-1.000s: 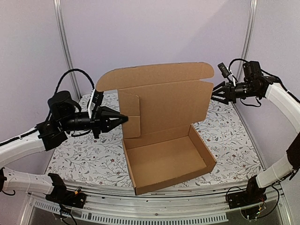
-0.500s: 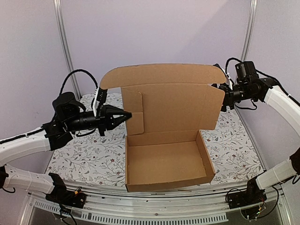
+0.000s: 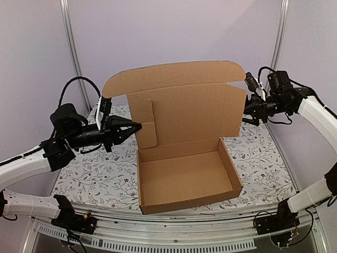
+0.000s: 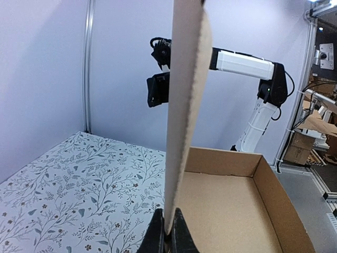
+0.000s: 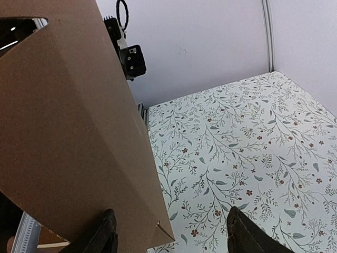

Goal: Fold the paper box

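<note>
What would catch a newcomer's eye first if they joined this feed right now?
The paper box at mid-table draws the eye first, its shallow tray formed and its tall lid panel standing upright behind it. The left gripper pinches the lid's left side flap, while the right gripper sits open at the lid's right edge. Under it all lies a floral table cover.

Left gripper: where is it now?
Top view, left of centre: the left gripper is closed on the left side flap of the upright lid of the paper box, just above its back-left corner.
</note>
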Robot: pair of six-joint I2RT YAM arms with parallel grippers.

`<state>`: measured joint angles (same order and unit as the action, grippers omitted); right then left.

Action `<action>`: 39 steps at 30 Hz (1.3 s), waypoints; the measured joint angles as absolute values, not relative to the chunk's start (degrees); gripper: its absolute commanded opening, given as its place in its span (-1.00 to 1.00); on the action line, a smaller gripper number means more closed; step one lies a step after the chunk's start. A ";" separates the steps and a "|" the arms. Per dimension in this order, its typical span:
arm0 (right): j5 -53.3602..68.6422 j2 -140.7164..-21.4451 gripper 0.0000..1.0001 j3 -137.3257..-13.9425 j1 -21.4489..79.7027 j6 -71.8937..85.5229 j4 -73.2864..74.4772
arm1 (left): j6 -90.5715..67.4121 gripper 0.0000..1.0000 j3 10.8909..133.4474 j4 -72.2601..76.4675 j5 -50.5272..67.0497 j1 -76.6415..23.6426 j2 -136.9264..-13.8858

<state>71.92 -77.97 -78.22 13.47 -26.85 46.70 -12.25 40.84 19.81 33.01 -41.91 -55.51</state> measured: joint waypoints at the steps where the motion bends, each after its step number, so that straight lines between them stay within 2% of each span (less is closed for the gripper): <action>1: 72.27 -77.97 0.40 -78.22 13.41 -26.94 46.83 | -12.25 -1.00 40.77 19.81 32.95 -41.87 -55.51; 18: 73.41 -76.34 0.52 -75.24 13.50 -28.25 50.41 | -12.67 -1.00 40.69 18.96 29.67 -41.82 -57.89; 28: 72.42 -78.67 0.56 -82.15 14.39 -42.41 68.16 | -12.56 -1.00 40.66 17.76 28.08 -41.74 -57.98; 39: 68.62 -82.30 0.39 -85.45 16.16 -42.81 69.69 | -13.50 -1.00 40.66 18.04 29.71 -41.28 -59.64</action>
